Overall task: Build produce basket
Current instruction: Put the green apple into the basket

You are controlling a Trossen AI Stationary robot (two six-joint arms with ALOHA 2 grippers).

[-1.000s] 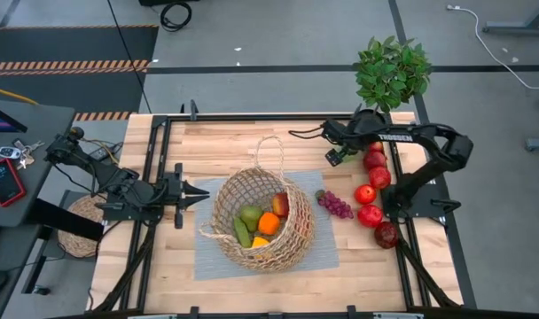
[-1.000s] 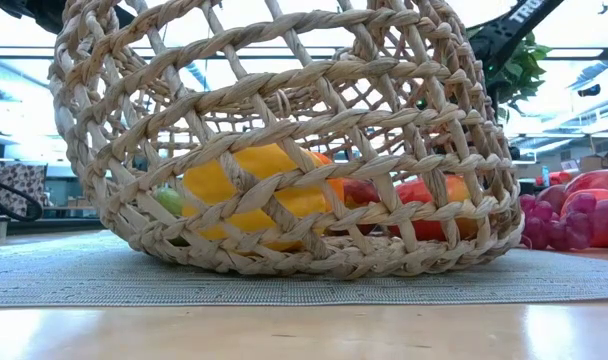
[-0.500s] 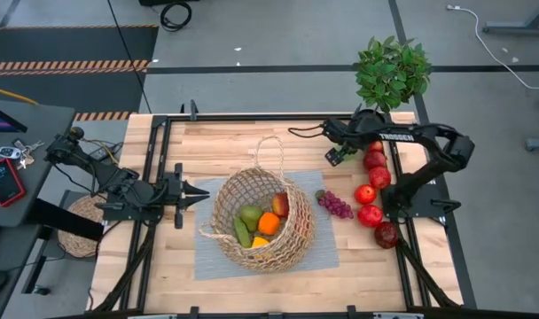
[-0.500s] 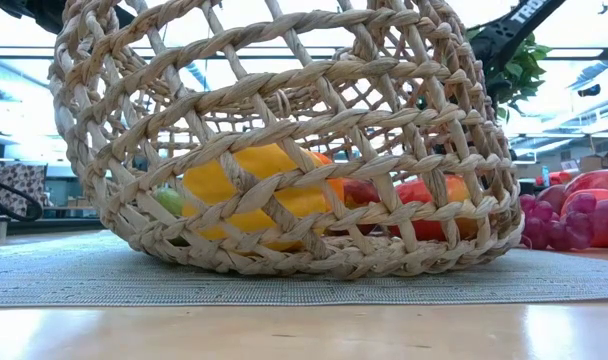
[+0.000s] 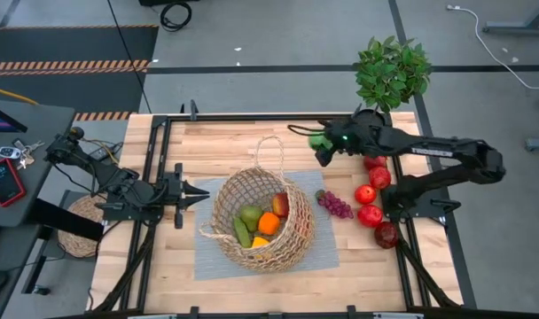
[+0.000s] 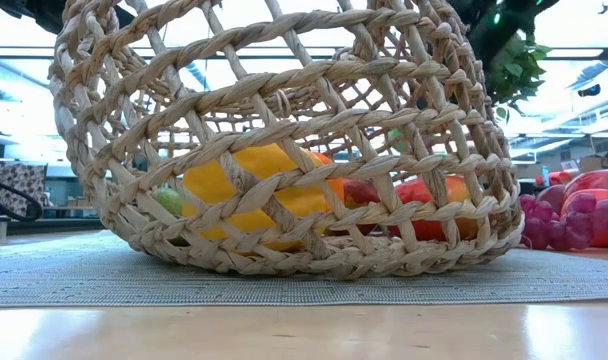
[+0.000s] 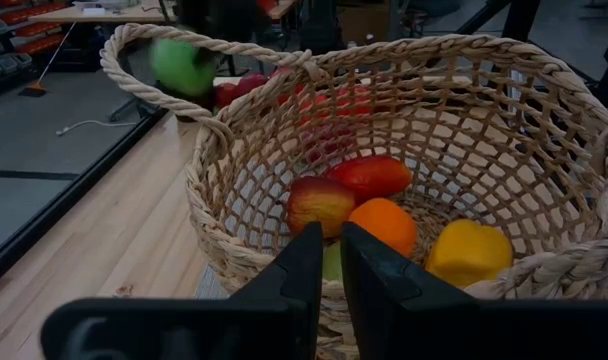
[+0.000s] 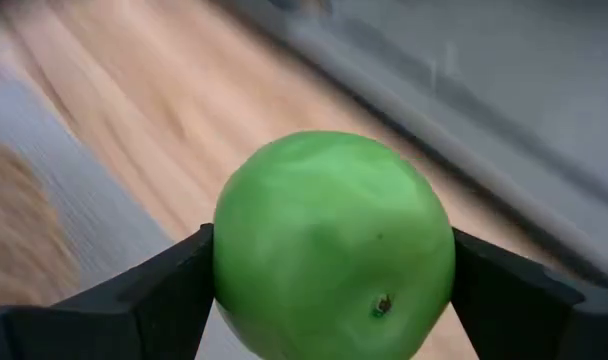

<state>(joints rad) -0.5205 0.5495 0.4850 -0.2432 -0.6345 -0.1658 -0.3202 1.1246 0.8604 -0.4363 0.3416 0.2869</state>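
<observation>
Even bright overhead light, soft shadows, window glare behind basket [image 6: 284, 140] (backlit), right wrist background motion-blurred

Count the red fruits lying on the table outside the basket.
5 red fruits, in a row right of the basket: first under the right arm, second, third, fourth, darkest at the row's end. The arm may hide more.

Basket [image 7: 454, 110]: open-weave wicker, filling most of the frame, loop handle at upper left. Inside: red apple [image 7: 319, 203], red piece [image 7: 372, 175], orange [image 7: 383, 224], yellow piece [image 7: 468, 251]. Green apple [image 7: 182, 66]: upper left, beyond the handle. Left gripper [image 7: 331, 262]: bottom centre, fingers nearly together.
</observation>
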